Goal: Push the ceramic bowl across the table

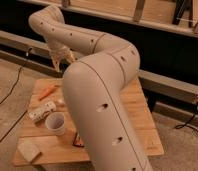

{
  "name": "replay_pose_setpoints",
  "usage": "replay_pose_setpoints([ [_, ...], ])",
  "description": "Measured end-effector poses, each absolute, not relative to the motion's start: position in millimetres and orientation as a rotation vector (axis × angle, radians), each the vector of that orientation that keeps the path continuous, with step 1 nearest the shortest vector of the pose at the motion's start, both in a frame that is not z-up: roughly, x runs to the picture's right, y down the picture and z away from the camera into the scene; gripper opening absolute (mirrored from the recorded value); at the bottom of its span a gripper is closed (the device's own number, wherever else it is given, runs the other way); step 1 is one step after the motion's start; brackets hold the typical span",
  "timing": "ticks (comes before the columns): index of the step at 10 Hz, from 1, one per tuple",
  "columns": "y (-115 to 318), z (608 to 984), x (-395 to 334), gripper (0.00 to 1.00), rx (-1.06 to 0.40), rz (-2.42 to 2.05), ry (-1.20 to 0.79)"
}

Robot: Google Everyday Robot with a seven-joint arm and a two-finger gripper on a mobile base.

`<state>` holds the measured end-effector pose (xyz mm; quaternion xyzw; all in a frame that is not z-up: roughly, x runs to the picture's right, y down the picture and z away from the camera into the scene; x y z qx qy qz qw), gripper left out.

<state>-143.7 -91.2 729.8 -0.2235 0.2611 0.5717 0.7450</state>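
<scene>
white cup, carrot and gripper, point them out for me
white cup (55, 123), camera view, on its open rim near the table's left side
carrot (48, 91), camera view, on the middle of its orange body
gripper (61, 56), camera view, on the fingers hanging above the table's far edge
</scene>
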Motion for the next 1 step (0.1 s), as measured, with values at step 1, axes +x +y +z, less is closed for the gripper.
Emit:
replay_pose_setpoints([
  [1, -79.6, 714.2, -134.2, 0.65, -0.52, 1.221, 0.627],
])
